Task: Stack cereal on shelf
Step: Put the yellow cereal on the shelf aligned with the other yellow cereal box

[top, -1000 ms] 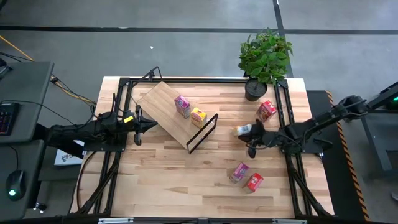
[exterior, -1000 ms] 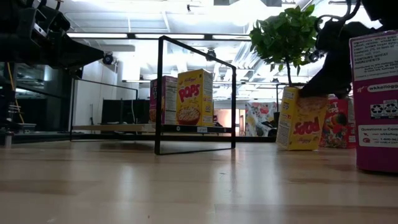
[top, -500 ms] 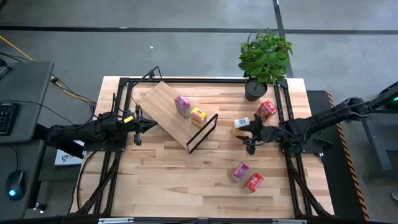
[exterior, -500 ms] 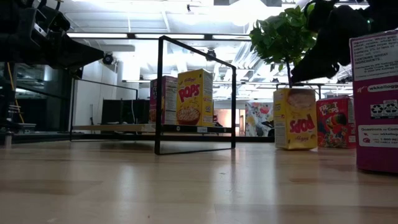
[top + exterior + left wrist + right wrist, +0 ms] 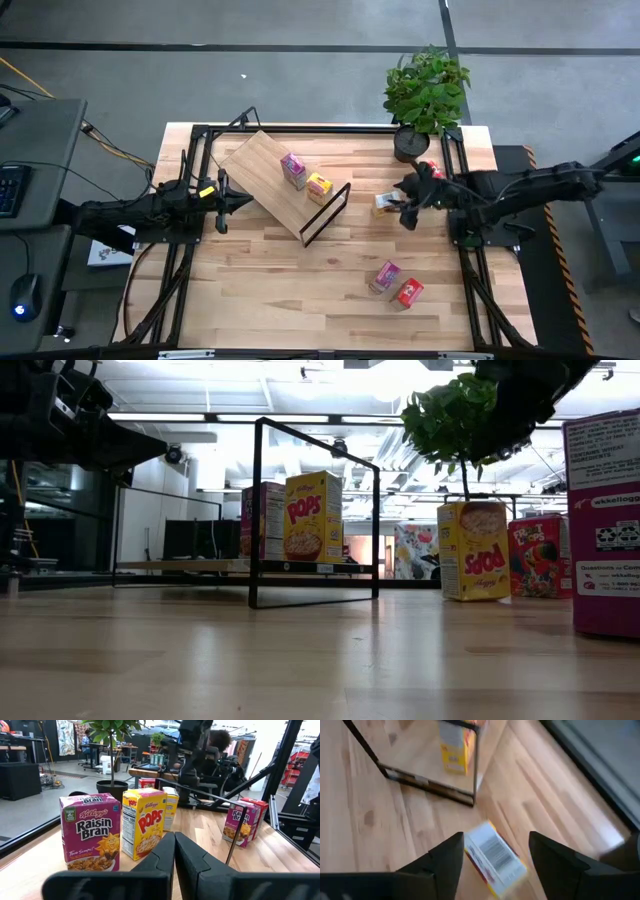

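The shelf (image 5: pixel 268 172) lies slanted at the table's middle left, its black wire frame (image 5: pixel 326 214) at the right end. A pink-purple cereal box (image 5: pixel 293 170) and a yellow one (image 5: pixel 320 186) stand on its board. Another yellow box (image 5: pixel 383 203) stands upright on the tabletop just right of the frame. My right gripper (image 5: pixel 495 845) hangs open above this box, its fingers apart and clear of it. My left gripper (image 5: pixel 234 200) is shut and level at the shelf's left side, holding nothing.
A red box (image 5: pixel 538 556) stands by the potted plant (image 5: pixel 425 90) at the far right. A pink-purple box (image 5: pixel 385 276) and a red box (image 5: pixel 409 292) stand near the front right. Black frame rails (image 5: pixel 450 170) run along the table's sides.
My right gripper has opened, risen away from the yellow box and drawn toward the table's far edge while turning. The box, tilted against the shut gripper a second ago, now stands upright on the tabletop by itself.
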